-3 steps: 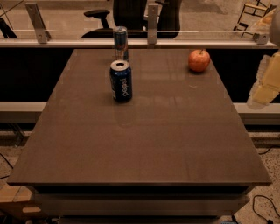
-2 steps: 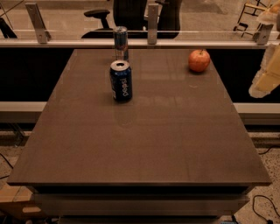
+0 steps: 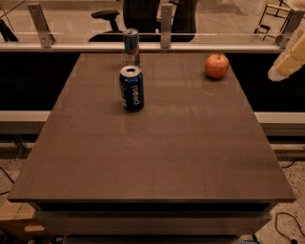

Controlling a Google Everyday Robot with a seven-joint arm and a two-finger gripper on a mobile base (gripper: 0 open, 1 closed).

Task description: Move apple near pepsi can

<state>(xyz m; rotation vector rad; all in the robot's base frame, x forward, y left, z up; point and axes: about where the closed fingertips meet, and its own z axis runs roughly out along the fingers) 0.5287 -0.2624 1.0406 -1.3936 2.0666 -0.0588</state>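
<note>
The apple [image 3: 217,66], red-orange with a short stem, sits on the brown table [image 3: 157,152] near its far right corner. The pepsi can [image 3: 132,88], dark blue with white lettering and a silver top, stands upright at the far left of centre, well to the left of the apple. My gripper [image 3: 289,63] shows only as a pale cream shape at the right edge of the view, off the table's side, to the right of the apple and apart from it. It holds nothing that I can see.
A taller, slimmer blue-and-silver can [image 3: 131,45] stands at the table's far edge, just behind the pepsi can. A rail with metal posts [image 3: 165,19] runs behind the table. An office chair [image 3: 138,14] stands beyond it.
The cream gripper shape at the right edge has moved upward in the view, from below the apple's level to level with it. The apple and both cans have not moved.
</note>
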